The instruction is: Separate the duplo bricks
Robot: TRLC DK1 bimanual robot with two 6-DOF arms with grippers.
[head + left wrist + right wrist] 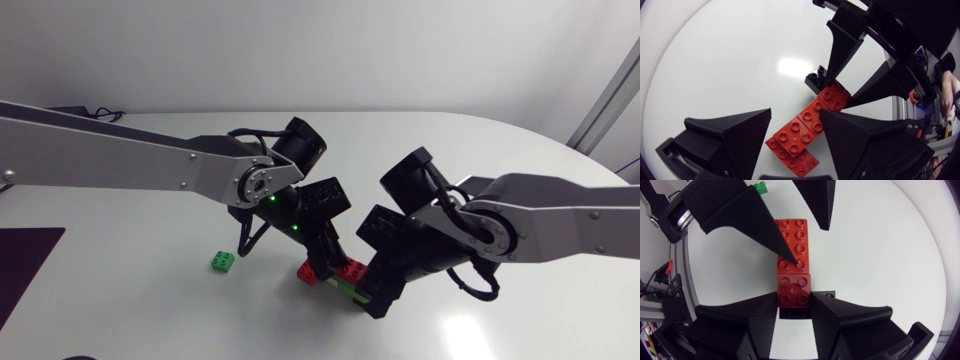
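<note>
Right wrist view: my right tool (pixel 794 296) is clamped on a square red brick (pixel 794 289), its matte wedges pressing both studded flanks. A black brick (pixel 795 313) sits beneath it. Ahead, a long red brick (pixel 800 235) joins on, glossy, above the smooth white counter (pixel 875 255). My left tool (pixel 795 117) straddles it, spread wide, one wedge standing clear. A small green brick (pixel 223 262) sits well apart.

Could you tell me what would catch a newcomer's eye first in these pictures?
Two black grippers meet mid-table over a joined row of red bricks: the right gripper is shut on one end, and the left gripper straddles the other, open. A small green brick lies apart on the white table.
</note>
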